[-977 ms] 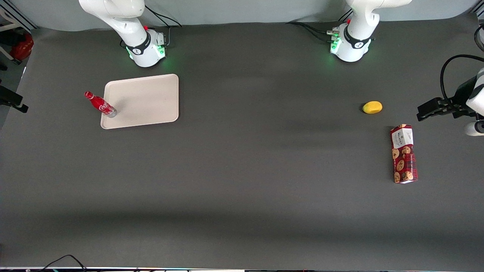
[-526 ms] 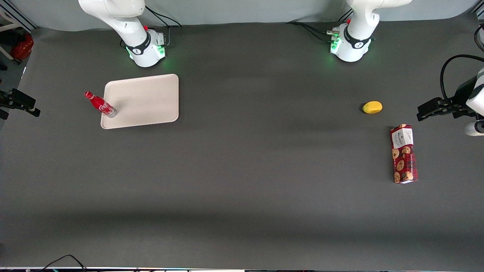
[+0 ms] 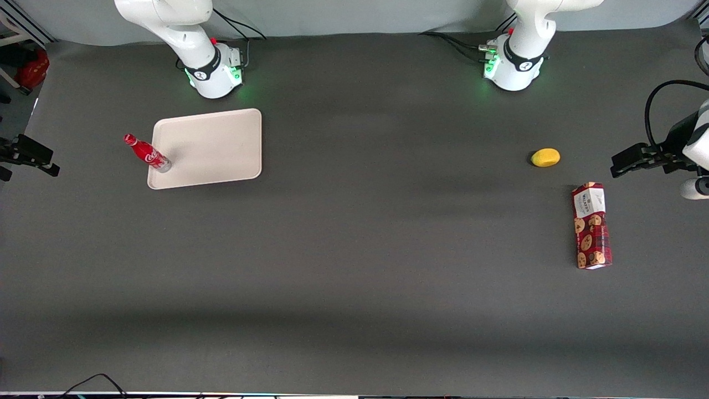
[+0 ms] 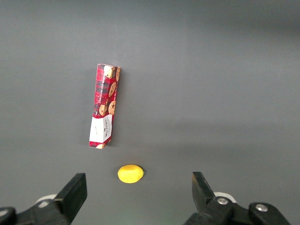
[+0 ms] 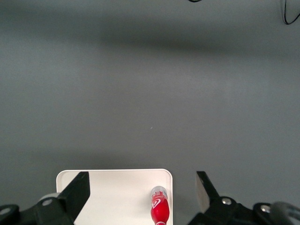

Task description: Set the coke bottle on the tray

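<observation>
Bottle on the tray, gripper off to the side.

The bottle (image 3: 147, 154) stands upright on the tray (image 3: 216, 144), right at the rim near one corner, in the upper part of the front view. I think the job is done, so the gripper (image 5: 141, 183) holds nothing: its jaws are wide apart, up high and clear of the bottle. At the frame edge the gripper is partly cut off. The wrist view cuts off the bottle's top.
</observation>
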You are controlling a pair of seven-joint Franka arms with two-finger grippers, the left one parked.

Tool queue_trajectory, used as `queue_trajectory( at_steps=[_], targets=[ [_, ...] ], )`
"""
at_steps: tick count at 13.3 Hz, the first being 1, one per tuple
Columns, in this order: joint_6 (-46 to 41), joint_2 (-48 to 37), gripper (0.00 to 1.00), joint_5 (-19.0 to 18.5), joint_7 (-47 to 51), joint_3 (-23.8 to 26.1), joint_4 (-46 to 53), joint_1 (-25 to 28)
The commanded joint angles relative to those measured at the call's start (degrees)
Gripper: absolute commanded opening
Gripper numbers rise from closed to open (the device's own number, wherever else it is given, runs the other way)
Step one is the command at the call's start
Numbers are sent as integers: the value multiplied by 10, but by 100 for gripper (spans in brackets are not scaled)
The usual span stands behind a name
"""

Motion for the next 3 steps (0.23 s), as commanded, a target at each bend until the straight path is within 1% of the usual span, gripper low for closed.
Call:
queue_trajectory(
  at_steps=[1,3],
  targets=[
    [-21,21,100,10,13,-7,33,9],
    [-21,22,100,11,14,-7,30,10]
  ],
)
